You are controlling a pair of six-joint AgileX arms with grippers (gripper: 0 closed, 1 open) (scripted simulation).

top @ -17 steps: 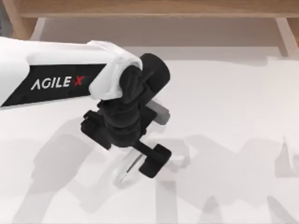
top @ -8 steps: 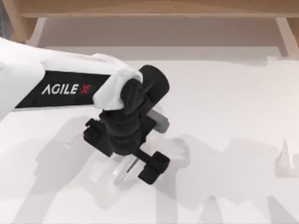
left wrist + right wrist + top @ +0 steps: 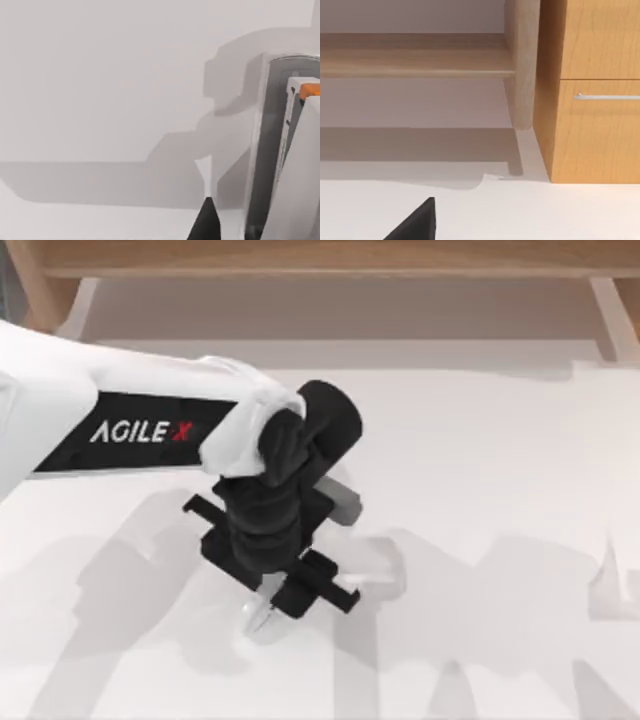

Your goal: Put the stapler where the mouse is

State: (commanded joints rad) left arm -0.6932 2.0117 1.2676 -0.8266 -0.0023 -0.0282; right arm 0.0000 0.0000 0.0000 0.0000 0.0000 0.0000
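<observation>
Seen from above, the left arm (image 3: pixel 150 430), white w/ a black panel reading AGILEX, reaches in from the left side of the table and bends down at its black wrist over the table's middle. The left gripper (image 3: pixel 268 608), black, points straight down at the plain white tabletop (image 3: pixel 480 460). Just under it, a bit of the small white elongated stapler (image 3: pixel 262 618) w/ rounded end peeks out toward the near edge; most of it is hidden by the gripper body. The black fingers sit close on either side of the stapler, looks like they're clamped on it, tho the actual contact is covered from above. Can't tell if the stapler is touching the table or lifted just off it.

Left wrist view: the stapler (image 3: pixel 280 150) is right up close, white shell w/ a grey inner strip and a small orange piece near one end, running lengthwise beside a dark fingertip (image 3: pixel 206 222). Its shadow and the gripper's fall on the white surface next to it.

Grey shadows of both arms spread across the tabletop. Beyond the far edge, a light wooden frame (image 3: pixel 320 260) runs across the back.

Right wrist view: a black corner of the right gripper's own finger (image 3: pixel 415 222), the white tabletop edge, a wooden table leg (image 3: pixel 522 60) and an orange-brown wooden cabinet (image 3: pixel 595 125) w/ a metal bar handle (image 3: pixel 607 96). Can't tell whether that gripper is clenched or released.
</observation>
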